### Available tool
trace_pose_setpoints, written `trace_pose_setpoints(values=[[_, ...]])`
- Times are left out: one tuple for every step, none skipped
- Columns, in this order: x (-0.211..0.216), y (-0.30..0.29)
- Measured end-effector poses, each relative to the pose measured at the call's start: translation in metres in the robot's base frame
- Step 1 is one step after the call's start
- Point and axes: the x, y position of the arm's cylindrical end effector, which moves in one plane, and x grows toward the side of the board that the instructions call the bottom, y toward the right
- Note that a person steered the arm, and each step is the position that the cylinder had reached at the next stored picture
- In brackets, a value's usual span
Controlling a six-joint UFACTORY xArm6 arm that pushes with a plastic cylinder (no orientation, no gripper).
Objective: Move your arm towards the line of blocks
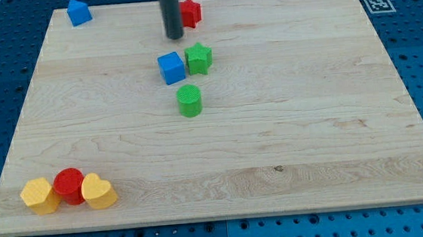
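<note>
A line of three blocks lies at the view's bottom left: a yellow hexagon block [39, 196], a red round block [71, 185] and a yellow heart block [98, 192], touching side by side. My tip [175, 36] is near the view's top middle, far from that line. It stands just left of a red block [190, 13] and just above a blue cube [170, 67].
A green star block [199, 59] sits right of the blue cube, and a green round block [190, 101] lies below them. A blue block [78, 11] is at the top left. The wooden board [310, 126] has a marker tag [378, 4] at the top right.
</note>
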Motion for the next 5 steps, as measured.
trace_pose_setpoints(values=[[-0.016,0.015],[-0.028,0.015],[-0.016,0.017],[0.015,0.008],[0.022,-0.036]])
